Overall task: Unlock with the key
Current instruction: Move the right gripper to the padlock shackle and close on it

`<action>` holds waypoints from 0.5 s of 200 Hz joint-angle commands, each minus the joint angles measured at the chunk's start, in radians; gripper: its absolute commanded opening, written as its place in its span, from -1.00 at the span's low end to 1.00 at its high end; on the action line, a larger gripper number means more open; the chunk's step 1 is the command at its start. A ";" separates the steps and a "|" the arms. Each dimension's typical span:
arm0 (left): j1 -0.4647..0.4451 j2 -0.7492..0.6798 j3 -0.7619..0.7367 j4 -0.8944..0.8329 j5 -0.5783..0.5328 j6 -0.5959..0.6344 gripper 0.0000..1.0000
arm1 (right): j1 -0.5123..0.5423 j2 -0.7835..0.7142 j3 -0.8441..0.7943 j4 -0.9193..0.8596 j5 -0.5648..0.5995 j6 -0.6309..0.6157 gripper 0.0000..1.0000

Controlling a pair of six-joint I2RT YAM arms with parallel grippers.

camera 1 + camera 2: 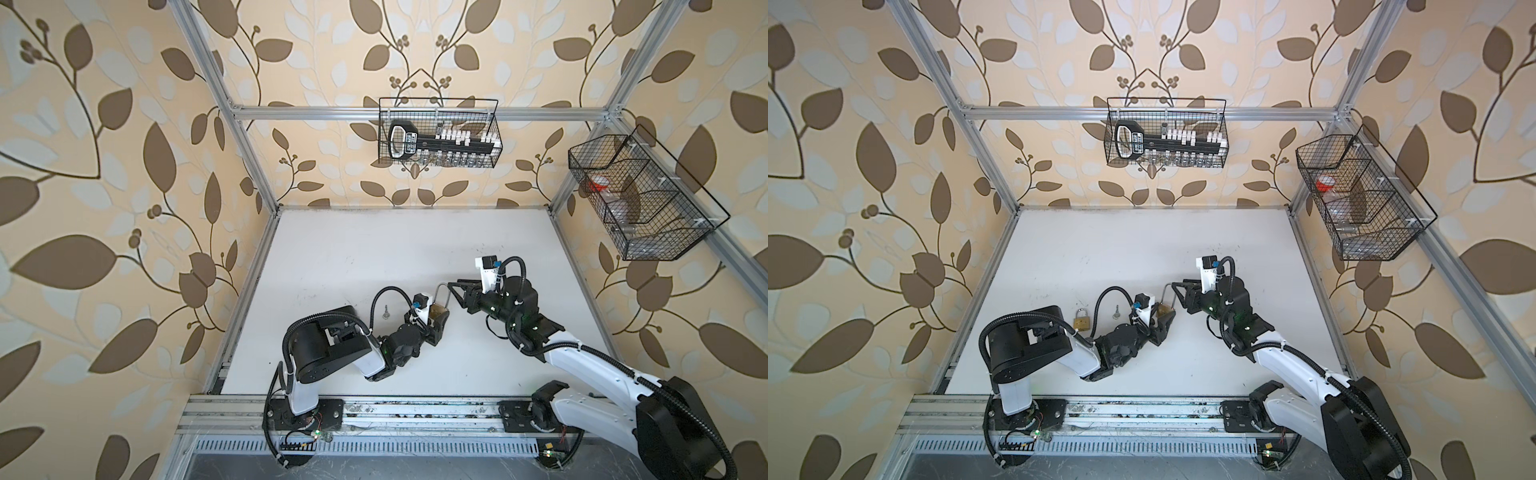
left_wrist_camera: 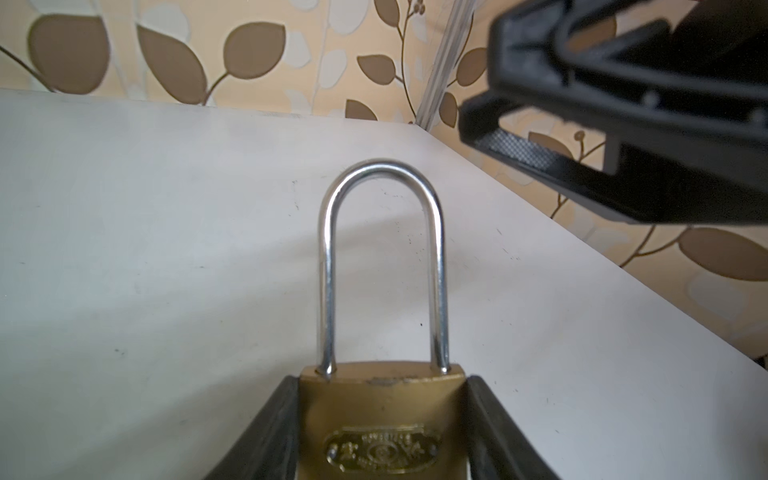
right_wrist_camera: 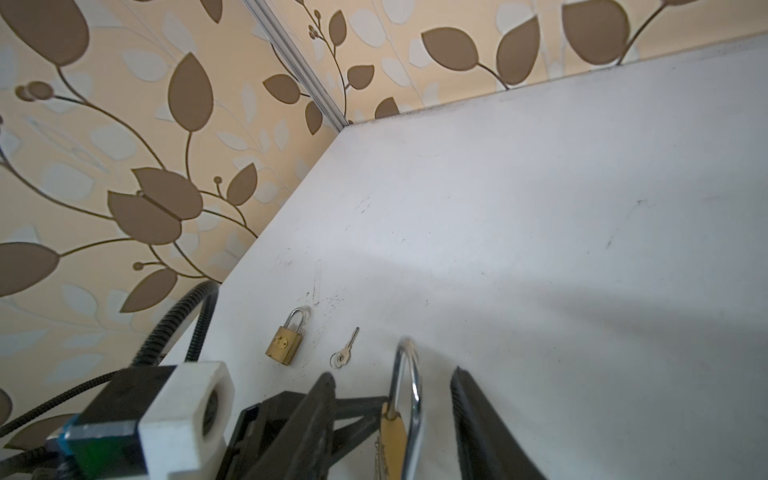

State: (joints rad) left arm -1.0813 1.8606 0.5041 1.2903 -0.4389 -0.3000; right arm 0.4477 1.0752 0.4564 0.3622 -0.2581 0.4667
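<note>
White table (image 2: 124,249), padlock (image 2: 380,399) emblem (image 2: 382,451) lettering illegible

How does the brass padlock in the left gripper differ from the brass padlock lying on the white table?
The long-shackle brass padlock is clamped in the left gripper; the small brass padlock lies loose on the white table. The held lock's shackle is tall against its body; the loose lock's is short. The held shackle sits between the open jaws of the right gripper; the loose lock's does not. Both: brass bodies, silver shackles, seemingly closed.
</note>
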 commanded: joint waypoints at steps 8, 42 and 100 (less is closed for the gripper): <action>-0.009 -0.075 0.002 0.134 -0.114 -0.008 -1.00 | 0.015 0.040 0.053 -0.019 -0.012 -0.009 -0.14; -0.009 -0.077 0.001 0.133 -0.097 -0.024 -1.00 | 0.072 0.122 0.087 -0.004 -0.043 -0.027 -0.18; -0.009 -0.086 -0.004 0.133 -0.088 -0.036 -1.00 | 0.092 0.170 0.112 -0.043 0.011 -0.040 -0.31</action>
State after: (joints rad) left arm -1.0805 1.8427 0.4953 1.2903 -0.5091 -0.3218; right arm 0.5312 1.2346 0.5358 0.3431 -0.2695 0.4442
